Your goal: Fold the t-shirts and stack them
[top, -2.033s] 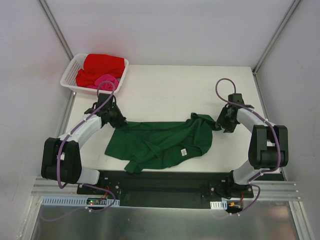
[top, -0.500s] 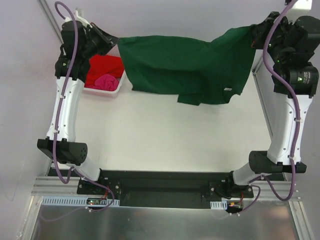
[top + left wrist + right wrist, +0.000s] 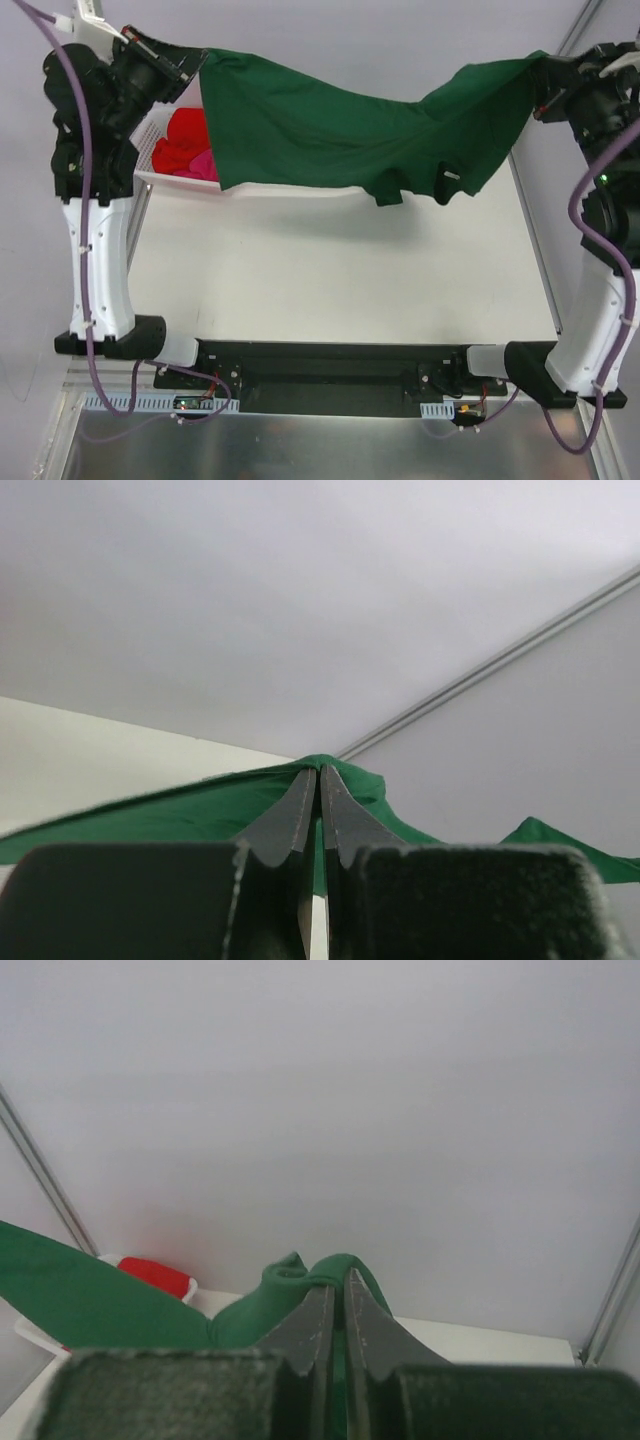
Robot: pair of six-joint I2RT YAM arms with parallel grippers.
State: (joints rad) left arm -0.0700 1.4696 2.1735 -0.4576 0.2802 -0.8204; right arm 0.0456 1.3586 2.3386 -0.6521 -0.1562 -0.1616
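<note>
The left gripper [image 3: 320,778] and right gripper [image 3: 338,1292] are each pinched almost closed on a corner of the dark green t-shirt [image 3: 330,130]. It hangs spread between them, sagging midway, with a creased lower edge.

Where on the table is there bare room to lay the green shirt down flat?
The table is bare across its middle and near side, from the black base rail out to beneath the green t-shirt, which hangs between the left claw and right claw. Only the far-left corner is crowded: the basket with the red t-shirt and pink t-shirt.
</note>
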